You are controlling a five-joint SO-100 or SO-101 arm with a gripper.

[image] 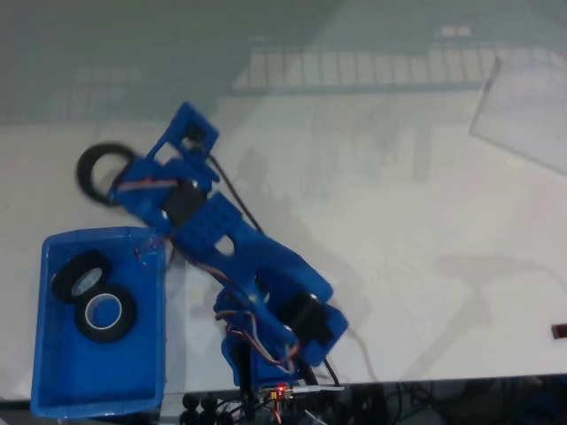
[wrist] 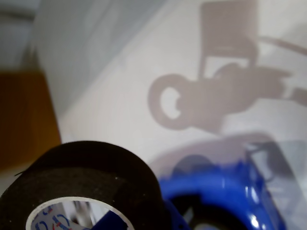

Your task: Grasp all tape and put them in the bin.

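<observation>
**Third tape roll held above the table beside the bin**

Nearest the camera in the fixed view, at the bottom edge, sits the base of the blue plastic robot arm (image: 266, 354), with loose wires and a small red light beside it. Left of the base stands the rectangular bright blue glossy plastic bin (image: 97, 390) with rounded corners and a raised rim. Two small black ring-shaped tape rolls with pale inner cores lie inside its far half: one flat (image: 105, 313), the other (image: 81, 276) tilted and touching it on the far-left side.

The arm reaches from its base toward the far left, passing over the bin's far right corner. At its end the gripper (image: 124, 177) has a third black tape roll (image: 99, 173) in its fingers; the roll sits just beyond the bin's far rim, over the white table (image: 399, 221). How wide the fingers stand cannot be read in the fixed view.

In the wrist view the held roll (wrist: 86, 182) is at the lower left, close to the lens, its pale printed core visible, with a blue finger (wrist: 112, 221) poking through the core's hole. To its right lies the blurred blue rim of the bin (wrist: 216, 191). Beyond, the shadow of arm and roll falls on the white surface.

At the far right of the table in the fixed view rests a clear sheet (image: 523, 115).
</observation>
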